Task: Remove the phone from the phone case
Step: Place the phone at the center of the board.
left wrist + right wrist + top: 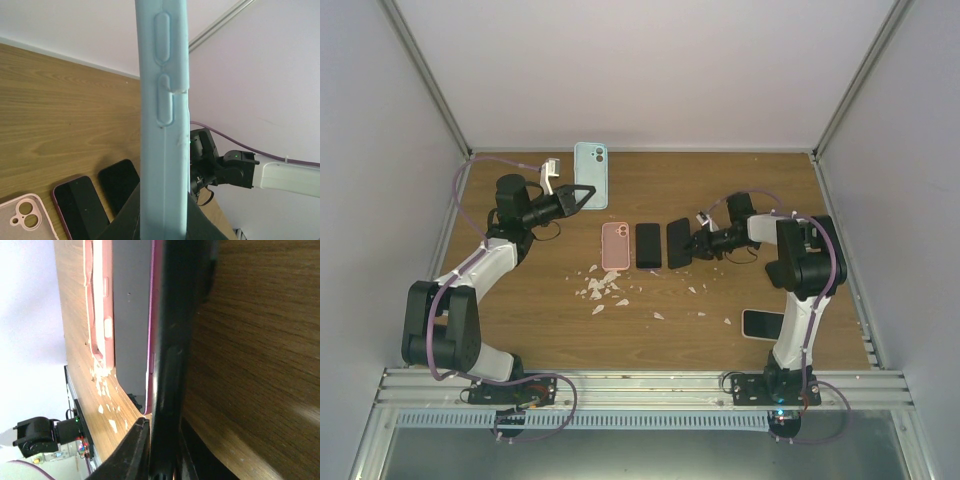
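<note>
**A:** What do we have on the left?

**B:** Our left claw [586,192] pinches the blue phone case [590,165] and holds it up off the counter [750,190]. No phone sits inside.

**A:** And further right?

**B:** 1 empty pink case [615,245] and 1 black phone [648,245] lie flat. Our right claw [692,243] is pressed onto a 2nd, dark phone [677,243], tilted on its edge, apparently to set it aside.

At the far left of the worktop [740,190], the left claw [584,193] holds a phone case [590,162]. At the centre lies a row: an empty case [616,245], a phone [648,245] just right of it, then a second phone [677,243] gripped by the right claw [692,243]. Fragments [605,290] lie scattered before the row. A third phone [761,323] lies near right.
</note>
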